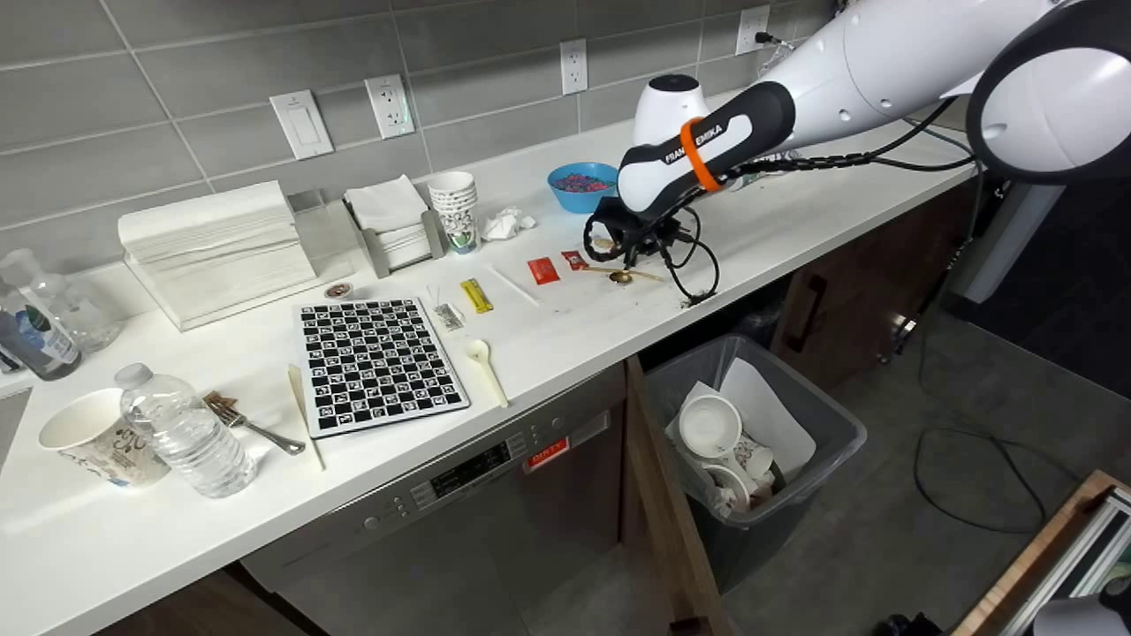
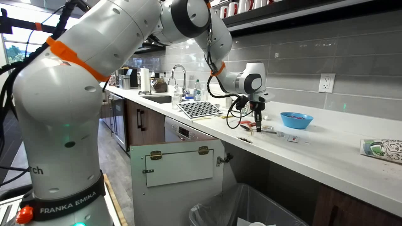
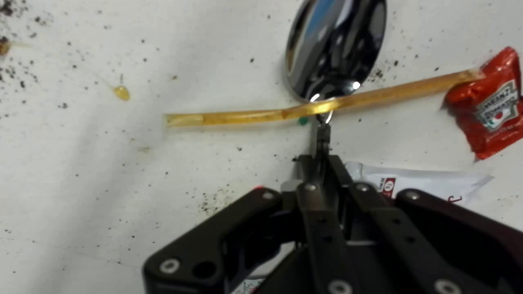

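Note:
In the wrist view my gripper point(image 3: 322, 160) is closed around the handle of a shiny metal spoon point(image 3: 337, 51), whose bowl points away from the fingers. Across the spoon's neck lies a thin amber stick point(image 3: 245, 117). One end of that stick reaches a red ketchup packet point(image 3: 500, 108). Right beside the fingers is a white packet point(image 3: 421, 183), partly covered by them. Both exterior views show the gripper point(image 2: 258, 129) pointing down at the counter, with the spoon point(image 1: 621, 276) low at its tips. Most of the handle is hidden by the gripper.
Behind the gripper stands a blue bowl point(image 1: 583, 190). A paper cup point(image 2: 381, 149) lies on its side along the counter. Dark crumbs point(image 2: 245, 140) sit near the front edge. Below is a trash bin point(image 1: 751, 442) beside an open cabinet door point(image 2: 177, 175). A checkered board point(image 1: 380, 362) lies further along.

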Controlling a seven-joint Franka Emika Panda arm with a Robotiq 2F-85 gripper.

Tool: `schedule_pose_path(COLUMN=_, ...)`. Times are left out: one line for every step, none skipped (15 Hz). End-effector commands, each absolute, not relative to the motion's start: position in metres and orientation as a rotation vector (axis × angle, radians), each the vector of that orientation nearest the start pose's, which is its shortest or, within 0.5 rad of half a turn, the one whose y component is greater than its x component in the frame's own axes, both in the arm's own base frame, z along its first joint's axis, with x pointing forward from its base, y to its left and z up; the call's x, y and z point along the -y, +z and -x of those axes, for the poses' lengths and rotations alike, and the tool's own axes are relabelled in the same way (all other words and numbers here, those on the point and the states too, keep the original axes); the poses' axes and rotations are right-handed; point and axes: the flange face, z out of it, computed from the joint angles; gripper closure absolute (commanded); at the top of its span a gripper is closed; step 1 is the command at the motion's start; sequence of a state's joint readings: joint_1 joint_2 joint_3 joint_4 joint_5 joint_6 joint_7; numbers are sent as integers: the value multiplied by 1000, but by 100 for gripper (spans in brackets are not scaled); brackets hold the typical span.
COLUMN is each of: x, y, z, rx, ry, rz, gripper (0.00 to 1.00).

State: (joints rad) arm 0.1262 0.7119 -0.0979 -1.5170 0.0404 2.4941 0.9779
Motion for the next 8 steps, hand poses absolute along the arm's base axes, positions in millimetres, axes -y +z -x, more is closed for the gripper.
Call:
schedule_pose_path(x=-32, y=265, z=-740, rx=-1342, ry=-374, rz=2640, gripper=97)
schedule_pose_path(x=-31, y=266, z=-739, rx=-1329, ry=-365, rz=2636, gripper=97)
schedule_pose_path(x=-31, y=266, z=-739, rx=-1328, ry=-359, rz=2638, gripper=97)
schedule_pose_path(x=-31, y=267, z=-739, rx=-1324, ry=-351, rz=2638, gripper=97)
schedule_pose_path(x=-31, y=269, z=-738, rx=-1324, ry=-350, rz=2638, gripper=97)
schedule_pose_path(x=-31, y=270, z=-738, rx=-1319, ry=-350, rz=2643, gripper=97)
schedule_pose_path(x=-31, y=270, z=-738, rx=-1314, ry=-349, rz=2648, gripper=97)
schedule_pose_path(x=-31, y=271, z=-738, rx=-1310, ry=-350, rz=2648, gripper=97)
